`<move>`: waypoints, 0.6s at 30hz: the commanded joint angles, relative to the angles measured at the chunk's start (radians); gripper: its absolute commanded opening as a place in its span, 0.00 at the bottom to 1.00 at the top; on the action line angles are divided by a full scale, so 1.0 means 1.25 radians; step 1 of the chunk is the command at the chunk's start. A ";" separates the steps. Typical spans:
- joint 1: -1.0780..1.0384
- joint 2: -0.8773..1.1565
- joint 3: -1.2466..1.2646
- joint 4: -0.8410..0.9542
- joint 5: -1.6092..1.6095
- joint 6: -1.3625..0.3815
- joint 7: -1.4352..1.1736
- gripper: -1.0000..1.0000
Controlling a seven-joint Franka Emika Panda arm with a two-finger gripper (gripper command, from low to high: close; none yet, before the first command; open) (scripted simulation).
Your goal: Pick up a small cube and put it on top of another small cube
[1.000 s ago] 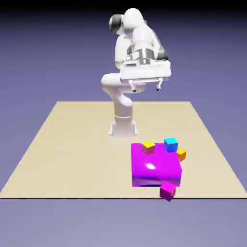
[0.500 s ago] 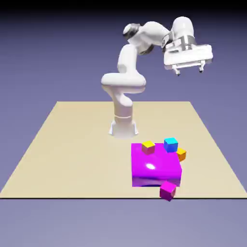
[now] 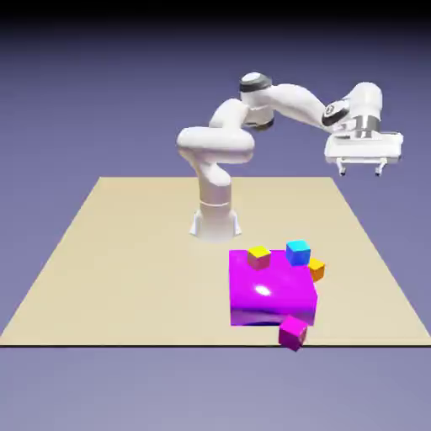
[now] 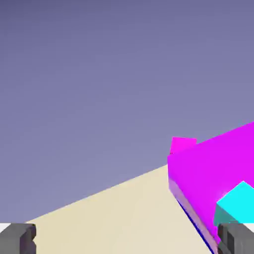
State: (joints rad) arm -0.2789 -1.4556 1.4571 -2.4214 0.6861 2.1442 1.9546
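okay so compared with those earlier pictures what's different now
The white robot arm's tool has swung toward the exterior view's right, ending lower than half a second ago. It is open and holds nothing, so nothing was gripped or released. The glossy purple block and the small yellow, blue, orange and magenta cubes stayed put.

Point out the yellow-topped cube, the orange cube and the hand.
Yellow-topped cube (image 3: pixel 259 258): exterior view, front edge of its top.
Orange cube (image 3: pixel 317 269): exterior view, its visible side.
Hand (image 3: pixel 361 172): exterior view, midway between its fingertips.
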 commanded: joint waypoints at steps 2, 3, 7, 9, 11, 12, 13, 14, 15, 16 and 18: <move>-0.012 -0.035 0.058 0.015 0.027 -0.036 0.048 0.50; -0.017 -0.053 0.087 0.023 0.041 -0.053 0.072 0.50; -0.041 -0.123 0.203 0.054 0.096 -0.124 0.169 0.50; -0.052 -0.159 0.261 0.070 0.123 -0.160 0.217 0.50; -0.064 -0.194 0.319 0.085 0.150 -0.195 0.266 0.50; -0.069 -0.211 0.348 0.093 0.164 -0.213 0.290 0.50; -0.070 -0.214 0.352 0.094 0.166 -0.216 0.293 0.50; -0.070 -0.214 0.352 0.094 0.166 -0.216 0.293 0.50; -0.080 -0.223 0.381 0.089 0.191 -0.190 0.291 0.50; -0.090 -0.232 0.410 0.085 0.216 -0.165 0.288 0.50; -0.103 -0.244 0.450 0.079 0.250 -0.130 0.285 0.50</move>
State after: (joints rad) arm -0.4074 -1.7610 2.0192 -2.3230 0.9991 1.9820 2.3107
